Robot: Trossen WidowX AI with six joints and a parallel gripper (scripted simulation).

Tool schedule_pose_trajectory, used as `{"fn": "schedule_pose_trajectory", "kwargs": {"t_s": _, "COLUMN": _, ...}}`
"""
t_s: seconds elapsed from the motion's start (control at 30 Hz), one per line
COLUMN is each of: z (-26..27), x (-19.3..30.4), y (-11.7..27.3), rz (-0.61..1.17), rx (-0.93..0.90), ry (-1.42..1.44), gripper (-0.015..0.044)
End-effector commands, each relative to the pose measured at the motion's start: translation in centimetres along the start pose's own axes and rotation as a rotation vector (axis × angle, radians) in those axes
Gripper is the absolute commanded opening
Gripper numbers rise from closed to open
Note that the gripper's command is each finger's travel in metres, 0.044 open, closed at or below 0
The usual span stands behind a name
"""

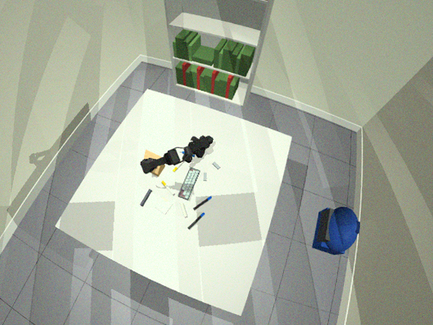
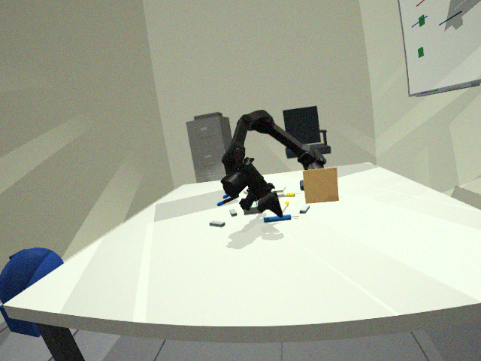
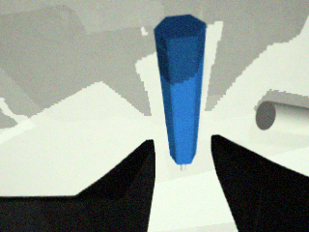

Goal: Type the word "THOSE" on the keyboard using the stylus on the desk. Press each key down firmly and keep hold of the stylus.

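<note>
Hovering low over desk [image 1: 225, 269] [image 2: 248, 280], gripper [image 1: 188, 158] [image 2: 264, 211] [image 3: 182, 144] pitched down, fingers partly apart, nothing clamped. Lying just below the fingertips: blue stylus [image 1: 192, 156] [image 2: 276, 218] [image 3: 184, 111], not held, handle stretching away between the 2 fingertips in wrist view, thin tip pointing back toward gripper. Resting near, to gripper's right: keyboard [image 1: 189, 184] [image 2: 250, 212], no contact from stylus or fingers. Also to the right, farther out past keyboard: 2 blue-ended pens. Near keyboard, on side away from arm base: 2 small grey blocks. Back toward arm base from gripper: wooden block [image 1: 157, 169] [image 2: 321, 185], plus 2 yellow-ended sticks closer to keyboard. In wrist view, right of stylus and apart from it: pale cylinder [image 3: 290, 116] with dark end, type can't be told.
</note>
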State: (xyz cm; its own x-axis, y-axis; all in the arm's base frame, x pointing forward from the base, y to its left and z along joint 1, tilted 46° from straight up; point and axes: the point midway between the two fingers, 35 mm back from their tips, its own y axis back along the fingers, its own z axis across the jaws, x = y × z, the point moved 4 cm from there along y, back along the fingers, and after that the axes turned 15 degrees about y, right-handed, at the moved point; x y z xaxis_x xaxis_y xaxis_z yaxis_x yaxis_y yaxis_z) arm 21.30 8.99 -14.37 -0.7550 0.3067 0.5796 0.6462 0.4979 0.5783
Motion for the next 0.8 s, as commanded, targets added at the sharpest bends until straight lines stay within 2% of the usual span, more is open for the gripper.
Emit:
{"fn": "schedule_pose_trajectory", "kwargs": {"t_s": 0.0, "z": -0.11, "x": -0.14, "y": -0.41, "rz": 0.000, "rx": 0.004, "ry": 0.005, "gripper": 0.0150}}
{"fn": "schedule_pose_trajectory", "kwargs": {"t_s": 0.47, "z": -0.22, "x": -0.51, "y": -1.07, "rz": 0.000, "rx": 0.004, "ry": 0.005, "gripper": 0.0150}}
{"fn": "schedule_pose_trajectory", "kwargs": {"t_s": 0.63, "z": -0.17, "x": -0.47, "y": -0.93, "rz": 0.002, "rx": 0.001, "ry": -0.001, "gripper": 0.0019}}
{"fn": "schedule_pose_trajectory", "kwargs": {"t_s": 0.77, "z": -0.17, "x": -0.47, "y": -0.93, "rz": 0.002, "rx": 0.001, "ry": -0.001, "gripper": 0.0000}}
